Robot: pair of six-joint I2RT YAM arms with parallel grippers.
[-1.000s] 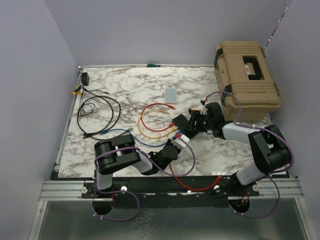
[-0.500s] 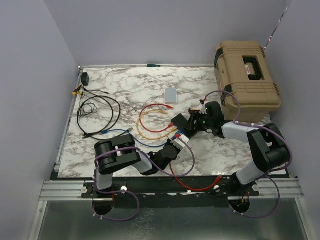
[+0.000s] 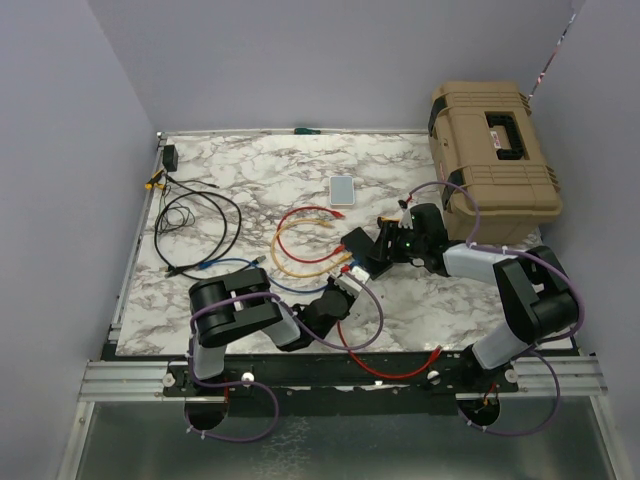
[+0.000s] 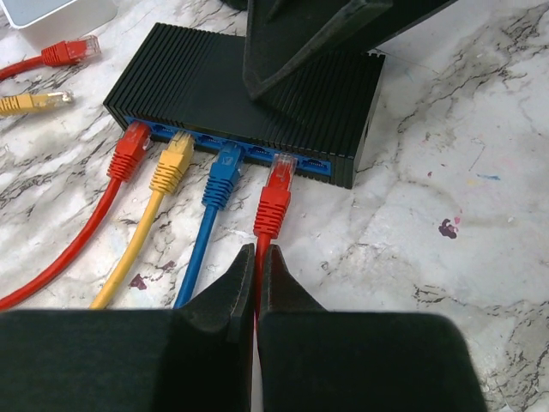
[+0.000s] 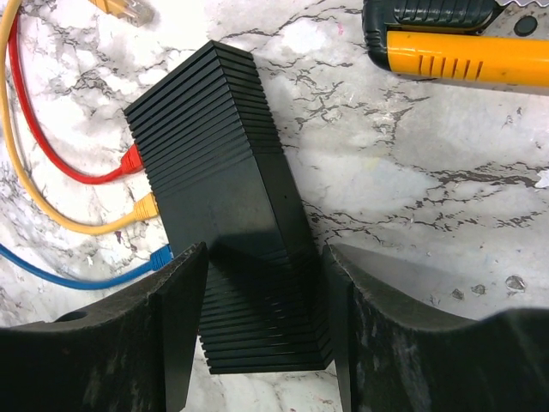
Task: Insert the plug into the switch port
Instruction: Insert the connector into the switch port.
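Observation:
The switch (image 4: 214, 94) is a ribbed black box lying on the marble table (image 3: 250, 165), its sockets facing my left gripper. Red, yellow and blue plugs sit in its first three sockets. A fourth plug (image 4: 276, 193), red with a clear tip, rests with its tip at the fourth socket's mouth. My left gripper (image 4: 258, 251) is shut on this plug's red cable just behind the boot. My right gripper (image 5: 266, 249) straddles the switch (image 5: 219, 172) from above, one finger over its top, the other at its far long side. From above, the switch (image 3: 360, 243) lies between the left gripper (image 3: 340, 293) and the right gripper (image 3: 385, 245).
A tan toolbox (image 3: 492, 145) stands at the back right. A small grey-white box (image 3: 342, 190) lies behind the switch, with loose red and yellow cable ends (image 4: 73, 51) near it. A black cable coil (image 3: 195, 225) and adapter (image 3: 171, 157) are at the left. A yellow-and-black tool (image 5: 463, 51) lies beyond the switch.
The right gripper and the switch have shifted slightly left. The left gripper has edged with the red cable, whose loop near the front edge now lies differently.

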